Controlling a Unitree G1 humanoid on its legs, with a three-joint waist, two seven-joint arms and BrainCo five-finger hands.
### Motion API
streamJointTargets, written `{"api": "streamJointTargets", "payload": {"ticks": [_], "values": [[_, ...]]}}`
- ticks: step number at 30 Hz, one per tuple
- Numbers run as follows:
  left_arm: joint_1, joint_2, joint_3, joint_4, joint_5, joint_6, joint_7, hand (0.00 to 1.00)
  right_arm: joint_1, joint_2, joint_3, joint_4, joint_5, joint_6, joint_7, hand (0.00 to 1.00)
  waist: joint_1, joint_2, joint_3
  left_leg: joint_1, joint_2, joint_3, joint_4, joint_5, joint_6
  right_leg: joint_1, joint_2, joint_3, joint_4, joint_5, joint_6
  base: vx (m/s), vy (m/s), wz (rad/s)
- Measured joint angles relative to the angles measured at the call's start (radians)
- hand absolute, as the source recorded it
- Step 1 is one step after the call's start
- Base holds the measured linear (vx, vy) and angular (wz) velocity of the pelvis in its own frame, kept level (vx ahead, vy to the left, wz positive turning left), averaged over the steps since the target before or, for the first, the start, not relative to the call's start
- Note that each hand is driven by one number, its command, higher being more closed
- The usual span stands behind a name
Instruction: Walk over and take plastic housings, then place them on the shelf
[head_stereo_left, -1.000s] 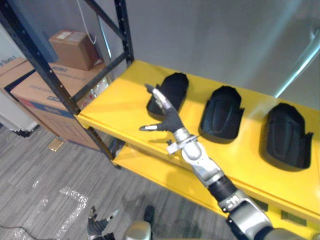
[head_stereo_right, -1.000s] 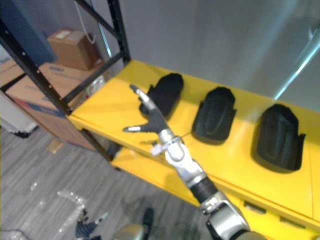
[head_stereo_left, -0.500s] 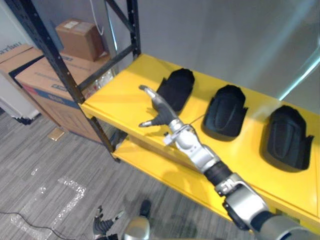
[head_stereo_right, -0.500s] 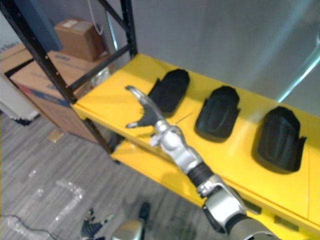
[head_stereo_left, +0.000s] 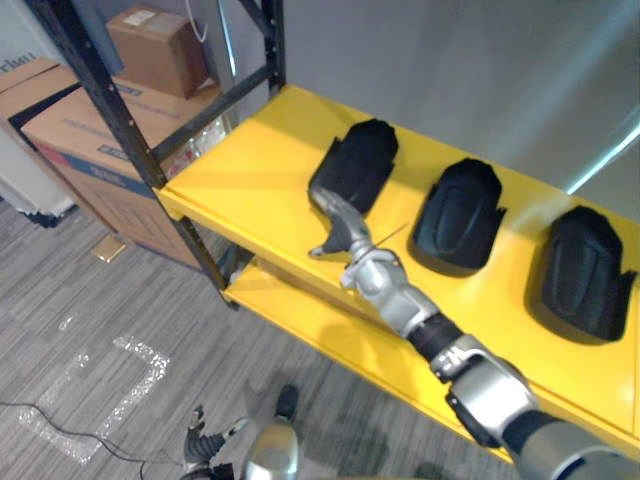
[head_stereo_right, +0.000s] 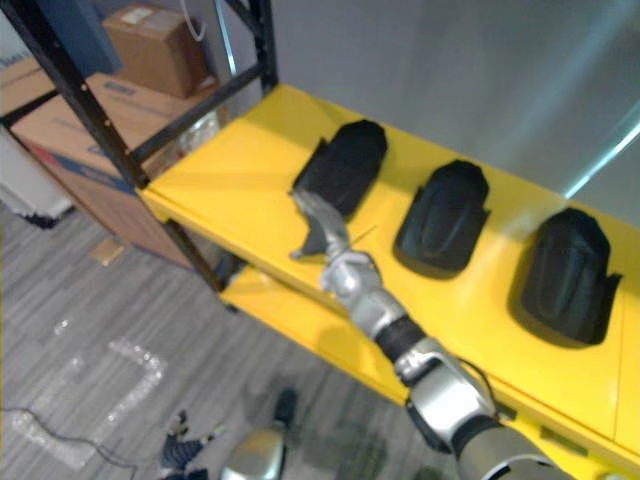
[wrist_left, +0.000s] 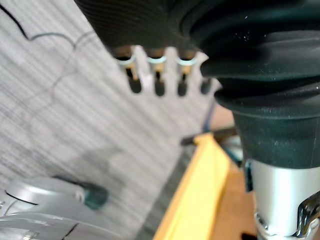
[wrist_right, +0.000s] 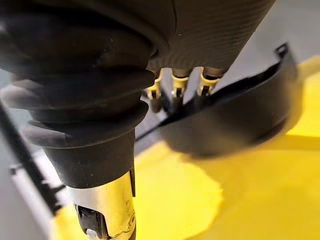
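Three black housings lie in a row on the yellow shelf (head_stereo_left: 250, 180): the leftmost housing (head_stereo_left: 358, 170), a middle one (head_stereo_left: 458, 212) and a rightmost one (head_stereo_left: 585, 270). You have two hands. Your right hand (head_stereo_left: 343, 228) touches the leftmost housing's front end with straight, spread fingers, gripping nothing. A careless pull could drag that housing off the shelf's front edge. Your left hand (wrist_left: 158, 80) hangs below the shelf, fingers relaxed and empty.

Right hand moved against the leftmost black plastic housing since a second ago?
Yes: the right hand came down to the black plastic housing's near end.
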Motion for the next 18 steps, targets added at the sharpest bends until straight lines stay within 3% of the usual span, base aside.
{"api": "streamJointTargets", "payload": {"ticks": [3,11,16,18], "values": [[-0.004,0.000,-0.005,-0.009,0.000,0.002,0.000,0.00,-0.032,-0.016,-0.037,0.007,0.001,0.010,-0.034,0.00,0.000,0.007,0.005,0.001,0.001,0.000,0.000,0.000,0.000,-0.001,-0.001,0.000,0.006,-0.004,-0.001,-0.04,0.000,-0.01],[-0.011,0.002,-0.009,-0.022,-0.001,0.012,-0.006,0.00,-0.052,-0.041,-0.061,0.026,0.007,0.015,-0.020,0.00,0.000,0.006,0.040,0.001,0.007,0.002,0.000,-0.001,0.004,-0.009,-0.007,0.002,0.023,-0.014,0.010,-0.03,-0.002,-0.01],[-0.014,0.002,-0.009,-0.044,-0.002,0.033,-0.009,0.00,-0.054,-0.055,-0.060,0.028,0.073,0.006,0.125,0.00,0.000,0.006,0.041,0.000,0.005,0.003,0.000,0.001,0.000,-0.009,-0.014,0.002,0.024,-0.014,0.010,0.00,0.000,0.00],[-0.016,0.002,-0.009,-0.059,-0.002,0.035,-0.009,0.00,-0.055,-0.058,-0.057,0.027,0.104,0.009,0.230,0.00,0.000,0.006,0.041,0.001,0.005,0.004,0.000,0.001,0.000,-0.009,-0.014,0.003,0.026,-0.014,0.010,0.00,0.000,0.00]]}}
